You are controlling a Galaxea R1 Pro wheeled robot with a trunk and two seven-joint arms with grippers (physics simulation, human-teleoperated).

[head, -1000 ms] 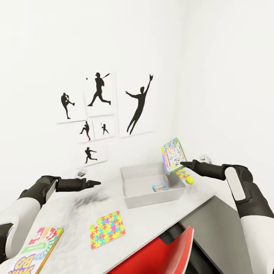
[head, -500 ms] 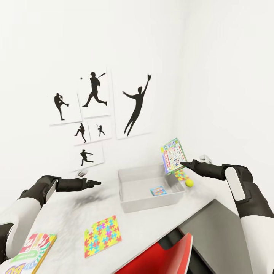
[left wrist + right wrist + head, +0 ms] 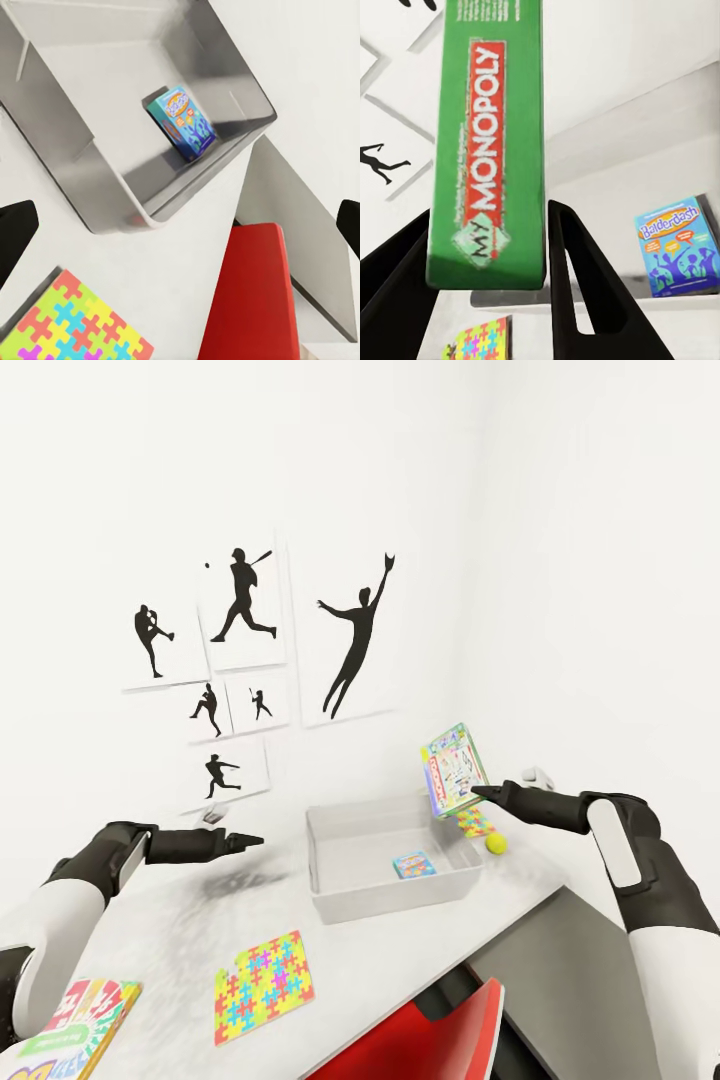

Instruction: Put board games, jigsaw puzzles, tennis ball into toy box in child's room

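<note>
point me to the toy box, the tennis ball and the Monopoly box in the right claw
toy box (image 3: 385,896): head view, front outer wall.
tennis ball (image 3: 496,844): head view, centre of the ball, on the table beyond the bin's right end.
Monopoly box (image 3: 487,142): right wrist view, green spine with the title.

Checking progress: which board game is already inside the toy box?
The blue Balderdash game, lying in the toy box. The Monopoly game is held by the right gripper; Skip-Bo lies on the table.
</note>
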